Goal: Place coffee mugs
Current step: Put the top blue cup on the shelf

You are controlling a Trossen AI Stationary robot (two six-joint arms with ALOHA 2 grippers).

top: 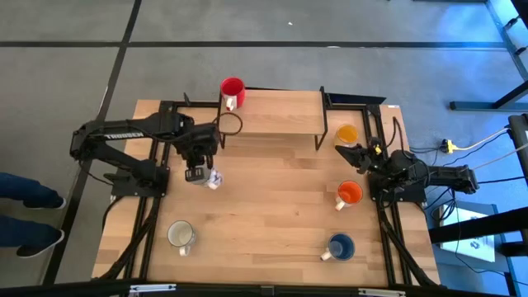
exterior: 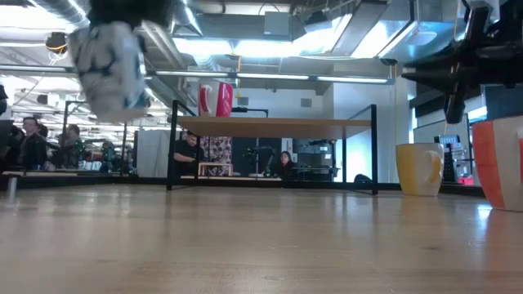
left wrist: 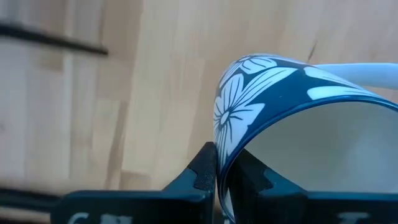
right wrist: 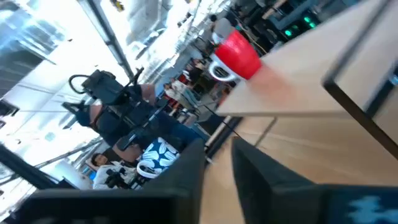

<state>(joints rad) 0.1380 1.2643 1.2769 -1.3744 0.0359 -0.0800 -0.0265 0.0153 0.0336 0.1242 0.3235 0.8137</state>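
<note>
My left gripper (top: 198,174) is shut on a white mug with dark flower patterning (top: 214,179), held high above the table in the low view (exterior: 110,69). A red mug (top: 233,89) stands on the raised shelf's far left corner. A second white mug (top: 181,234) stands near left. A yellow-orange mug (top: 347,134), an orange-red mug (top: 350,193) and a blue mug (top: 340,246) stand along the right. My right gripper (top: 356,153) moves high above the table between the yellow-orange and orange-red mugs, slightly open and empty. My left gripper pinches the patterned mug's wall at the rim (left wrist: 217,155), one finger (left wrist: 252,177) inside the mug and one (left wrist: 200,174) outside. The fingers come from above, pointing down. The mug hangs below them, tilted and lifted clear of the table.
A wooden shelf on a black frame (top: 276,111) stands at the table's far middle, with open room under it (exterior: 278,155). A black cable loop on my left arm shows at its left end. A person's legs (top: 25,198) show left of the table; people sit in the room behind.
</note>
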